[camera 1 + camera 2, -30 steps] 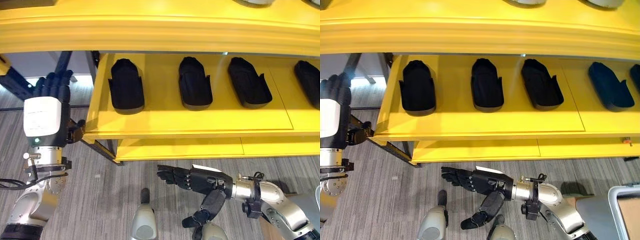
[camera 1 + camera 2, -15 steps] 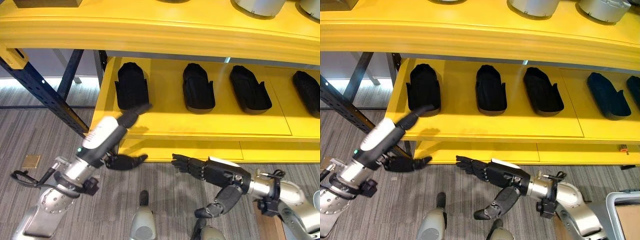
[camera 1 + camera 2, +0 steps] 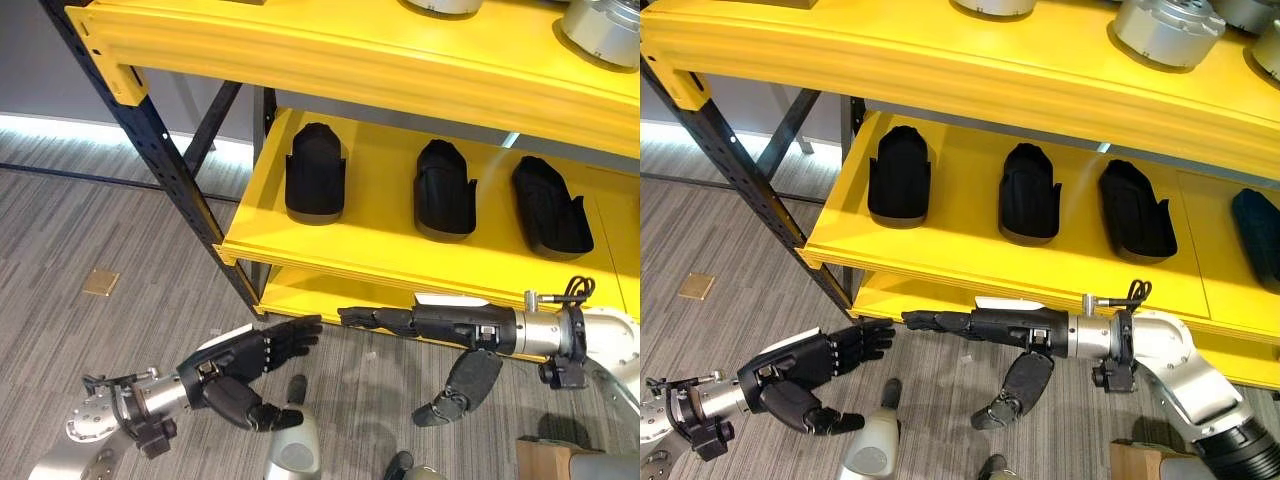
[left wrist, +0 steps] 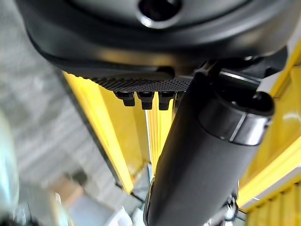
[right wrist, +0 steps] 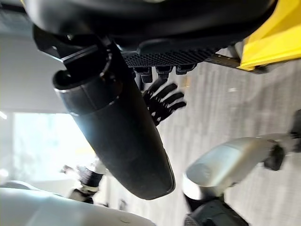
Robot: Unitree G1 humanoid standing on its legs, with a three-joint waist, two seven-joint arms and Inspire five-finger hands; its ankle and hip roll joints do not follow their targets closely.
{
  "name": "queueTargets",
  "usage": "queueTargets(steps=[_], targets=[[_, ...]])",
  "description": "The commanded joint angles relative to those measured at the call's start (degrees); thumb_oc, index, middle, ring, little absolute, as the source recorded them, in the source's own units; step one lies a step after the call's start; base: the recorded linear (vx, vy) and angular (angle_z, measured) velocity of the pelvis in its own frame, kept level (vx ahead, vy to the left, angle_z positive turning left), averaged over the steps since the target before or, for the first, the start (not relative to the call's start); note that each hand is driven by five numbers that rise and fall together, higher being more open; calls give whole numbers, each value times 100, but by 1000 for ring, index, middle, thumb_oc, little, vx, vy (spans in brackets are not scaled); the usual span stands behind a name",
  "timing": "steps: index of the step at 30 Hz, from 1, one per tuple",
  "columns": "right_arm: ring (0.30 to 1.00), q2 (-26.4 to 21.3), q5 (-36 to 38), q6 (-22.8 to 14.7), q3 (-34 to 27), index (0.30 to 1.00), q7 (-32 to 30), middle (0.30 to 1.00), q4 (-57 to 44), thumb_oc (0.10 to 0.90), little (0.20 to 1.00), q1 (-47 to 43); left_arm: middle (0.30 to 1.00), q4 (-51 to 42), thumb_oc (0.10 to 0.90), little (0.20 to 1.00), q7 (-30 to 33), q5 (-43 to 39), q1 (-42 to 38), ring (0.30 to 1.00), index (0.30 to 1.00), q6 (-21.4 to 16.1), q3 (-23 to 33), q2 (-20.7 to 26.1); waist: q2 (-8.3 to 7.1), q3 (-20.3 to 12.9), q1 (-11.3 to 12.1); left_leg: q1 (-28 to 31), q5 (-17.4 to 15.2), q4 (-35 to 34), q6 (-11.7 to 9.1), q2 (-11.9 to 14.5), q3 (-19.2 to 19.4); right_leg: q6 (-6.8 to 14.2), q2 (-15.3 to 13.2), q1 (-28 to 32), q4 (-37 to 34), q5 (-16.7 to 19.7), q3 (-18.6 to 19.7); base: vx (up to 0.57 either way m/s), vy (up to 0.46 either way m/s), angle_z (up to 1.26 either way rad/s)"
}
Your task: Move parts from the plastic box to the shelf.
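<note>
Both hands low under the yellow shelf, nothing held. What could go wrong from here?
1. The right hand hangs open close under the yellow shelf's front lip; raising it could clip the edge.
2. The left hand, open, points at the right hand's fingertips; moving them closer risks a collision.

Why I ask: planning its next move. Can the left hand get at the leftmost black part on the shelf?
Probably yes: the left hand is open, empty, low before the shelf; nothing blocks the leftmost black part.
</note>
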Motion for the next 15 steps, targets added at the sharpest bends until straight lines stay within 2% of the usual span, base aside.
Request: queueTargets(steps=[1, 4, 5, 7, 12, 15], targets=[[1000, 104, 648, -324, 60, 1000, -136, 1000, -35, 900, 1000, -736, 1000, -274, 900, 1000, -252, -377, -171, 1000, 1000, -447, 142, 209, -196, -26, 24, 127, -37, -24, -80, 171, 33, -136, 120, 176, 305, 11, -102, -16, -37, 11], [1000, -1, 627, -262, 210, 1000, -333, 1000, 100, 900, 1000, -1028, 1000, -226, 900, 1000, -357, -437, -139, 1000, 1000, -398, 132, 275, -205, 17, 111, 109, -7, -75, -70, 157, 13, -112, 119, 186, 218, 72, -157, -34, -54, 8], [1000, -19, 627, -215, 293, 1000, -543, 1000, 267, 900, 1000, -1340, 1000, -202, 900, 1000, -433, -251, -172, 1000, 1000, -636, 104, 346, -207, 71, 153, 94, 15, -101, -66, 161, 3, -100, 125, 157, 222, 90, -179, -44, -53, 11], [1000, -111, 838, -332, 265, 1000, -690, 1000, 560, 900, 1000, -1573, 1000, -205, 900, 1000, -519, -339, -192, 1000, 1000, -683, 119, 468, -210, 124, 205, 39, 28, -98, -56, 153, -16, -100, 134, 150, 236, 88, -224, -23, -57, 13], [1000, -16, 930, -340, 183, 1000, -788, 1000, 890, 900, 1000, -1806, 1000, -220, 900, 1000, -477, -203, -213, 1000, 1000, -817, 88, 524, -208, 177, 248, -20, 18, -73, -39, 148, -40, -117, 144, 109, 300, 44, -236, 3, -15, 2], [1000, 68, 965, -383, 92, 1000, -813, 1000, 1080, 900, 1000, -1933, 1000, -196, 900, 1000, -406, -93, -197, 1000, 1000, -950, 61, 533, -147, 231, 259, -112, 20, -27, -35, 147, -45, -144, 135, 36, 405, -27, -244, 0, 0, 0]])
